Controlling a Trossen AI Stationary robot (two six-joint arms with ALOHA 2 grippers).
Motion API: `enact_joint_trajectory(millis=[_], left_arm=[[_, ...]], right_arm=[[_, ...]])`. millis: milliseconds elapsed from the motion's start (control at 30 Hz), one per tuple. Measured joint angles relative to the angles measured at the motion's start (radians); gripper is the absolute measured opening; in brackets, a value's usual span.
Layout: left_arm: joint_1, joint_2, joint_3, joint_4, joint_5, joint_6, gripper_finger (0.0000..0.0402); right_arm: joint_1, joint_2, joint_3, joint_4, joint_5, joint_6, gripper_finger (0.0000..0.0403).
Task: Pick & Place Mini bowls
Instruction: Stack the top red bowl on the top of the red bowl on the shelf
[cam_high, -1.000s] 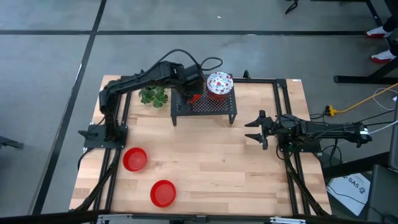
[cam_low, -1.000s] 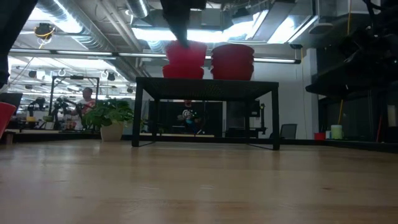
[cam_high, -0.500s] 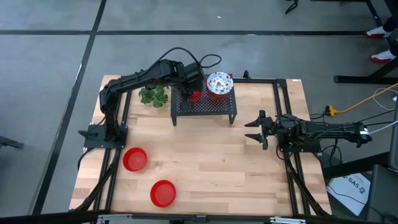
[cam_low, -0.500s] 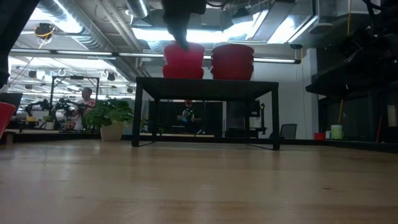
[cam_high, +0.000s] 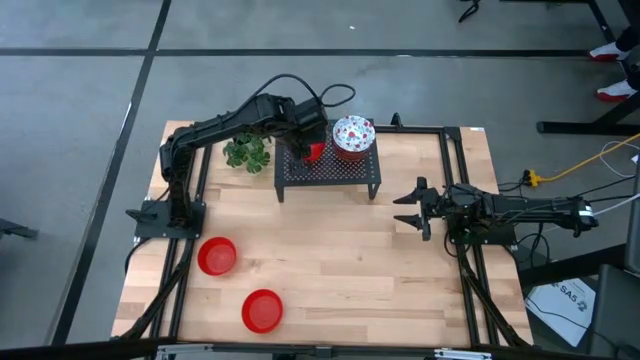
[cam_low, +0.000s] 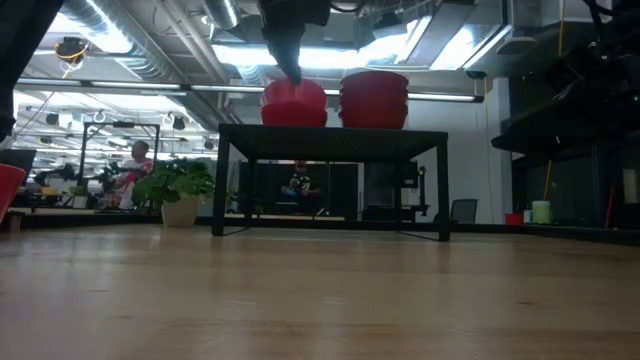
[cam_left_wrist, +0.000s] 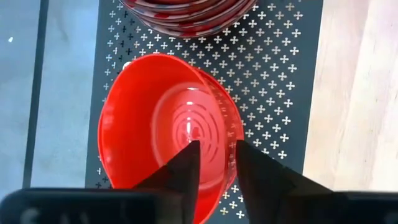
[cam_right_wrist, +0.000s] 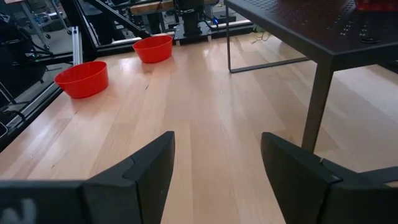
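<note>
left claw over the red bowls on the rack

we see the left gripper (cam_left_wrist: 213, 163) poised above the black perforated metal rack (cam_high: 330, 170) at the far side of the wooden table (cam_high: 340, 270). its two dark fingers (cam_left_wrist: 180, 171) stand a little apart, straddling the near rim of a glossy red mini bowl (cam_left_wrist: 168, 124); whether they press that rim or have let it go we cannot tell. that bowl sits on the rack, and in the low view it tops a short red stack (cam_low: 294, 103). just beside it on the rack stands a stack of white bowls with red floral speckles (cam_high: 352, 135). a small green leafy plant (cam_high: 247, 153) sits next to the rack. two more plain red bowls (cam_high: 217, 255) (cam_high: 262, 310) lie apart on the near left of the table. the right gripper (cam_high: 408, 207) waits at the table's right side, its fingers spread wide and empty.
</note>
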Motion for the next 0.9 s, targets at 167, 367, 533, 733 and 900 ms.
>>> enact_joint_trajectory(millis=[167, 367, 533, 733, 900], left_arm=[[0.000, 0.000, 0.000, 0.000, -0.003, 0.000, 0.0133], [-0.003, 0.000, 0.000, 0.000, 0.038, -0.002, 0.0144], [-0.021, 0.000, 0.000, 0.000, 0.018, 0.002, 0.0094], [-0.032, 0.000, 0.000, 0.000, 0.018, -0.001, 0.0013], [-0.034, 0.000, 0.000, 0.004, 0.000, -0.012, 0.0003]], right_arm=[[0.000, 0.000, 0.000, 0.000, 0.000, 0.000, 0.0236], [0.000, 0.000, 0.000, 0.000, 0.000, 0.000, 0.0236], [0.000, 0.000, 0.000, 0.000, 0.000, 0.000, 0.0236], [0.000, 0.000, 0.000, 0.000, 0.000, 0.000, 0.0236], [0.000, 0.000, 0.000, 0.000, 0.000, 0.000, 0.0236]])
